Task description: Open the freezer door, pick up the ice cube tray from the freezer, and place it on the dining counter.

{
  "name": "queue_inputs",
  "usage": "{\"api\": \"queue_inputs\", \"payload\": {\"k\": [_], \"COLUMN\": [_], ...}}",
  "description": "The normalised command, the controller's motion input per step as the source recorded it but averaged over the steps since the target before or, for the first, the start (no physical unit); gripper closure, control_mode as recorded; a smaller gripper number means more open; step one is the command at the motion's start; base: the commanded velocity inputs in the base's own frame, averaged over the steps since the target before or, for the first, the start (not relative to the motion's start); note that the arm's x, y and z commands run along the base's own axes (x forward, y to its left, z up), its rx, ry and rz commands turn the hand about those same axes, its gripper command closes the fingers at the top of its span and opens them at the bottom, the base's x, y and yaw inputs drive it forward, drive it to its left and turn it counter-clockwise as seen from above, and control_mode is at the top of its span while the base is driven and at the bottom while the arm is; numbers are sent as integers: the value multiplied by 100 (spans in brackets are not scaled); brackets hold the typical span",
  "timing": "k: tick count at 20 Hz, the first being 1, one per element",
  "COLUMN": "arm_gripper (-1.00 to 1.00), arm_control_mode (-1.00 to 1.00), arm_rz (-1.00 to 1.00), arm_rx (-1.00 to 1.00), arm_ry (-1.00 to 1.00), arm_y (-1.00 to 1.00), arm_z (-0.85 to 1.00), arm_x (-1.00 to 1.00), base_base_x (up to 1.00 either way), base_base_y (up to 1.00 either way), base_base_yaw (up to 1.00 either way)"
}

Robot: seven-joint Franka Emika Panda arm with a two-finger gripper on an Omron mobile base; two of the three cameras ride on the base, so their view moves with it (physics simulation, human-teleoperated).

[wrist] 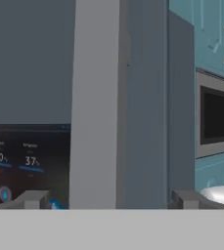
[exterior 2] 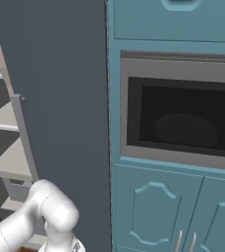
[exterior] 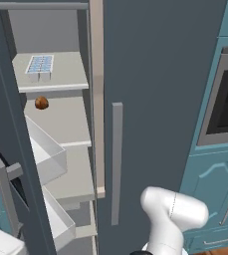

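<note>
Freezer door (exterior: 8, 164) swung open at the left, gripper (wrist: 111, 197) spread wide and holding nothing.
Ice cube tray (exterior: 40, 64) lies flat on an upper freezer shelf (exterior: 65, 74), up and to the right of the low gripper, above a small brown ball (exterior: 41, 103).

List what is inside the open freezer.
Inside the freezer: the ice cube tray on the top shelf, a brown ball one shelf below. Lower shelves look bare; bin interiors are hidden.
</note>
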Motion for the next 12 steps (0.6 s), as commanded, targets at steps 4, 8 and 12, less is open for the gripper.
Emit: {"api": "queue_inputs", "payload": {"k": [4,8,12], "arm_gripper": [-100,-100,-100], "arm_control_mode": [-100,-100,-100], "arm_rz": [7,12,13], "arm_rx": [0,0,0], "arm_ry": [-2,-4,-1], "arm_y": [-29,-60,-62], "arm_z": [6,22,47], "arm_x": [-46,-48,-49], "base_base_x": [0,0,0], "base_base_y": [0,0,0], "base_base_yaw": [0,0,0]}}
